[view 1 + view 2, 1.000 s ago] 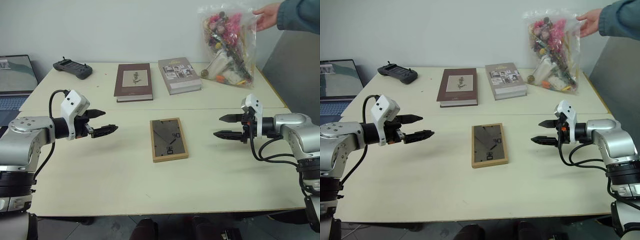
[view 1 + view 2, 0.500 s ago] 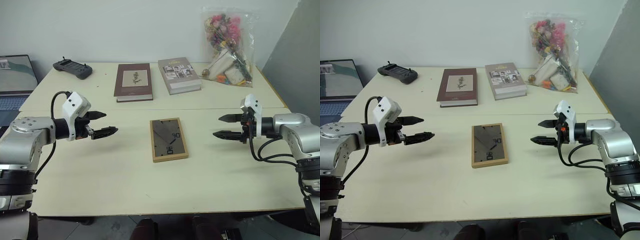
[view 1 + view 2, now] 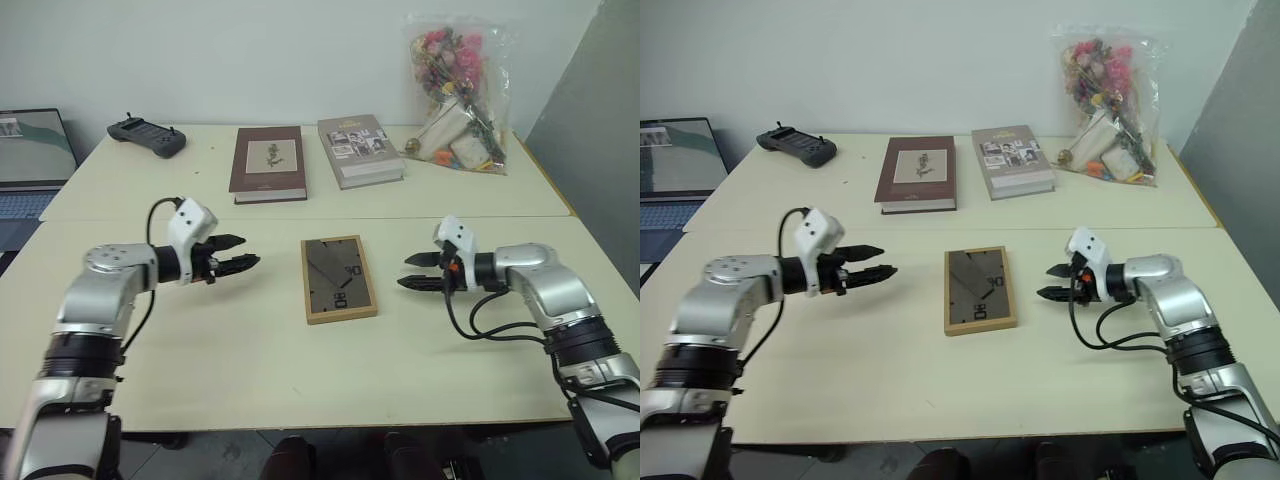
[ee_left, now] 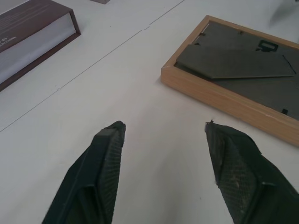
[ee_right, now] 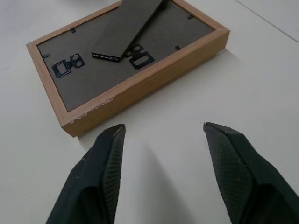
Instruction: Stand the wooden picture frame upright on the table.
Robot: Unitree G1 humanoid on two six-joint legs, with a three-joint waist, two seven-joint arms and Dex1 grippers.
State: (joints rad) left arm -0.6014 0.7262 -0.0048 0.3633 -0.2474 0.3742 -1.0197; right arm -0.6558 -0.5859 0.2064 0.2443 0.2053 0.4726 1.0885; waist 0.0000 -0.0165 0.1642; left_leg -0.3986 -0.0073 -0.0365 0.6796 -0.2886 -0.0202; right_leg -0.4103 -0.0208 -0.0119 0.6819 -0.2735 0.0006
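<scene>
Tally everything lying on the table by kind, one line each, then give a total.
Books: 2, a maroon book and a grey book
Picture frame: 1, lying face down
Bag of dried flowers: 1
Handheld controller: 1
Laptop: 1
Total: 6

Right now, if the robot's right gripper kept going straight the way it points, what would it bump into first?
Most likely the frame. The right gripper, fingers open, points down and inward at the frame's long wooden edge, with bare table between them. It might touch the table just before that edge; depth is hard to judge.
</scene>
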